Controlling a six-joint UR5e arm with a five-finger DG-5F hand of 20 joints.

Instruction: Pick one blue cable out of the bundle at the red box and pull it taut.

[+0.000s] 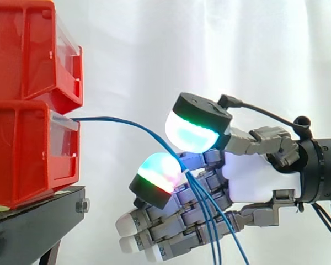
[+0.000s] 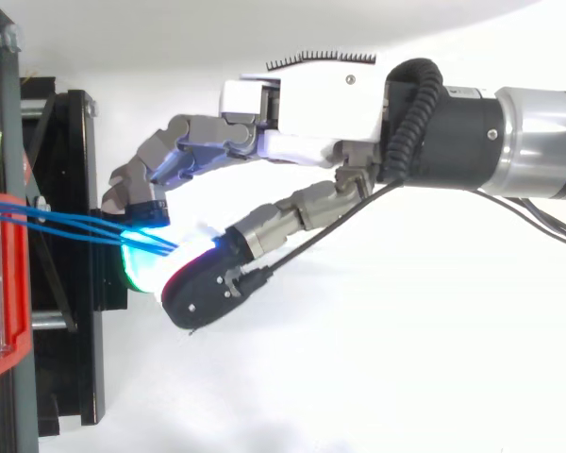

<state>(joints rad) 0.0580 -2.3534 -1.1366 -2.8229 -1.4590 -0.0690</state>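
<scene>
Blue cables (image 1: 127, 122) run from the lower red bin (image 1: 27, 154) into the hand (image 1: 254, 176), pinched between two glowing pads (image 1: 160, 171), then hang across its curled fingers (image 1: 171, 232).

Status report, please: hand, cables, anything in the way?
Hand pinching several blue cables between two pads. Cables curved from box, not taut. Nothing between hand and box.

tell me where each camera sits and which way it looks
Side view: beside the work at about its height, looking level across at the red bins on the black stand; the hand reaches in from the right edge.
Top view: above the work, looking down; the hand and arm reach in from the right, with the bins at the left edge.
Shared: the hand, the bins, the stand and the blue cables pinched between its pads.
</scene>
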